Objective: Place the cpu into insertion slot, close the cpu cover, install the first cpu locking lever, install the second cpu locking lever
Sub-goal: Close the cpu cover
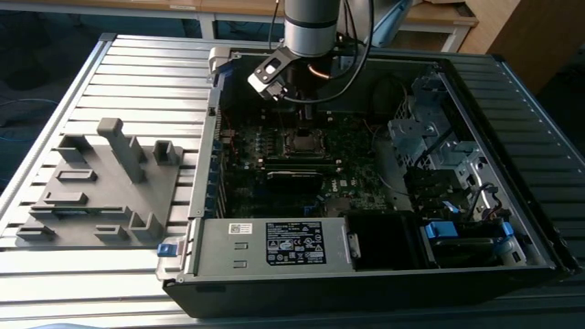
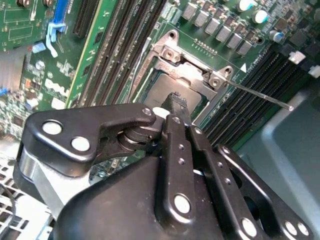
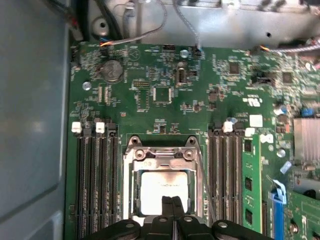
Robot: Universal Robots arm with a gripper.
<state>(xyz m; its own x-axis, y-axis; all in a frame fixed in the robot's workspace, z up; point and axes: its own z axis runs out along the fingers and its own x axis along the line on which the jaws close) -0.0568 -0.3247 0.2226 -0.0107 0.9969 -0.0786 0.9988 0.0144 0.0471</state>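
Directly under the gripper (image 3: pixel 172 201): cpu (image 3: pixel 155 187).

cpu (image 3: pixel 162 186) within cpu cover (image 3: pixel 131 182), memory slots (image 3: pixel 97 185) flanking both sides, tool (image 3: pixel 172 201) over cpu

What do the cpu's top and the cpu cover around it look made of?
The cpu top looks like dull, matte silver-grey metal, judging by its pale, even sheen without sharp reflections. The cpu cover looks like thin stamped sheet metal, probably steel. It is brighter and glints along its edges.
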